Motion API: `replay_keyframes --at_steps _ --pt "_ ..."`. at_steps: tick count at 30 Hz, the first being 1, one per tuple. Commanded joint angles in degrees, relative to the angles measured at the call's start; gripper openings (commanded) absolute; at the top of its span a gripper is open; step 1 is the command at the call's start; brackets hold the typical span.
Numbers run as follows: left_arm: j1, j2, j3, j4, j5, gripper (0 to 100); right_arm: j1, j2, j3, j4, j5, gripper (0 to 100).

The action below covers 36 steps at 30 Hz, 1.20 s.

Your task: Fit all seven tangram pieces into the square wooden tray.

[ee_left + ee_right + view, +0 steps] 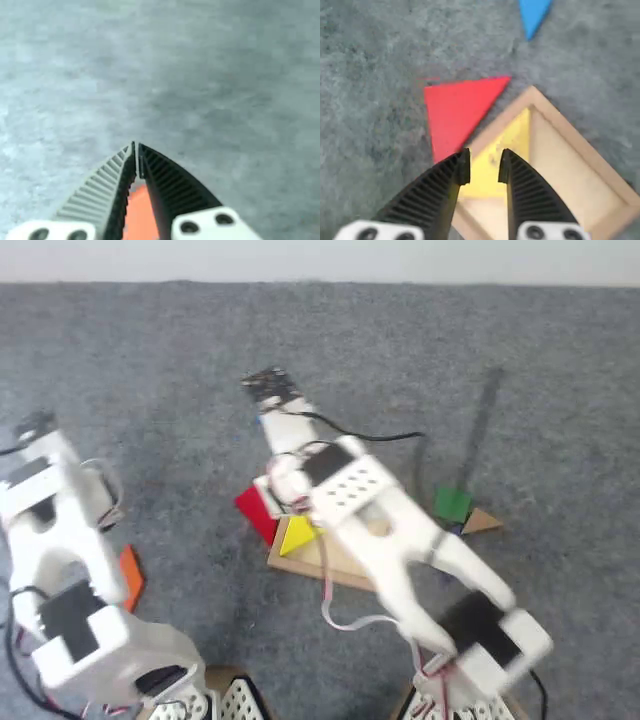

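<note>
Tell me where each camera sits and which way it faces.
High view: fixed, looking down over the table; both arms show, the right arm over the tray.
Left wrist view: on that wrist, facing the table past the shut left claw, orange piece beneath.
Right wrist view: on that wrist, facing down past the open right claw at the yellow piece.
High and right wrist share: tray, yellow piece, red piece.

Left arm (60,540) folded back near the front-left corner of the surface (470,350); left gripper (135,148) with fingertips pressed together. Right arm (400,540) stretched from the front edge toward the middle; right gripper (484,166) with fingers slightly parted.
</note>
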State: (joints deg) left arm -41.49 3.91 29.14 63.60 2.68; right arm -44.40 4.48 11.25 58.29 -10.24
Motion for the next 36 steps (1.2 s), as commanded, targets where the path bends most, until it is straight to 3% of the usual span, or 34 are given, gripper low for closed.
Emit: replay_keyframes --at_steps 1,5,8,12,20,27,36 --pt "-2.5 0.4 0.7 -1.8 -3.0 1 -1.5 10.0 -9.4 -3.7 -1.9 11.6" --pt "-2.6 0.6 2.3 -3.0 -4.5 1 -1.7 20.8 -18.5 -5.7 -6.9 15.8" --pt "-2.6 0.6 2.5 -3.8 -4.6 1 -2.3 25.0 -24.2 -4.4 -14.7 30.1" --pt "-2.7 0.6 2.7 -4.4 -4.5 1 -3.7 28.6 -30.7 -1.2 -16.0 42.9" --pt "-2.8 0.5 3.2 -4.5 -4.4 1 -4.6 32.8 -36.5 3.6 -28.6 33.2" --pt "-4.2 0.5 3.2 -4.5 -4.3 1 -10.3 33.3 -36.5 2.5 -28.9 28.6" --pt "-6.3 0.5 3.6 -4.3 -4.6 1 -9.6 35.8 -36.7 1.2 -28.6 28.8"
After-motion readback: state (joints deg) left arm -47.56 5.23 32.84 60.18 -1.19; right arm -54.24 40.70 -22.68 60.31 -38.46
